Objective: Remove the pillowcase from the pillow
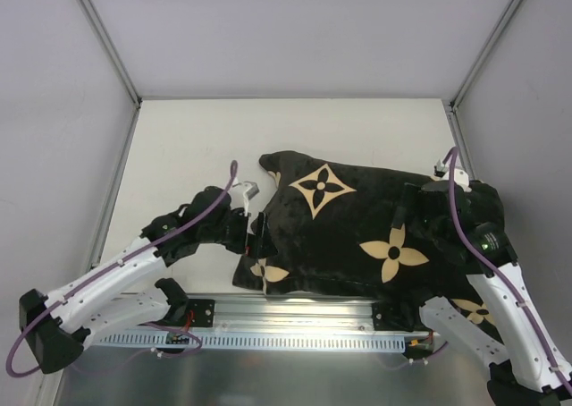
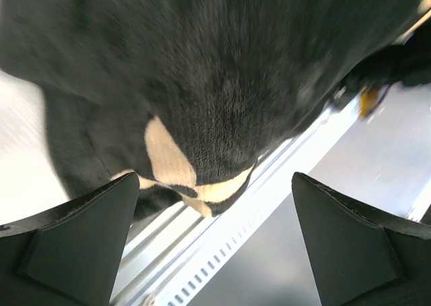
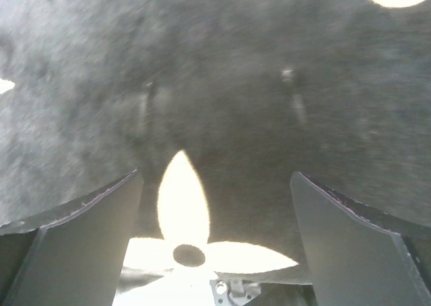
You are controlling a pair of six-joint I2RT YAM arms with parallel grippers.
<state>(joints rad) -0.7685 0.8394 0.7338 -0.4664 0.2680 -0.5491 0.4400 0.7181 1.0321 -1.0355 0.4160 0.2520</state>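
Note:
The black velvety pillowcase (image 1: 357,227), printed with tan flower and star motifs, lies bulging across the middle and right of the table. The pillow is hidden inside it. My left gripper (image 1: 258,238) is at the cover's left edge, near its front left corner. In the left wrist view that gripper (image 2: 215,179) stands open, and a fold of the pillowcase (image 2: 222,83) hangs just beyond the fingertips (image 2: 101,238). My right gripper (image 1: 409,214) is over the cover's right part. In the right wrist view it (image 3: 215,176) is open, with a tan flower motif (image 3: 182,232) between the fingers (image 3: 350,245).
A silver slotted rail (image 1: 295,324) runs along the near table edge under the pillowcase's front edge, and shows again in the left wrist view (image 2: 222,238). Grey enclosure walls (image 1: 54,138) stand on the left, right and back. Bare cream tabletop (image 1: 197,147) lies behind and left of the pillowcase.

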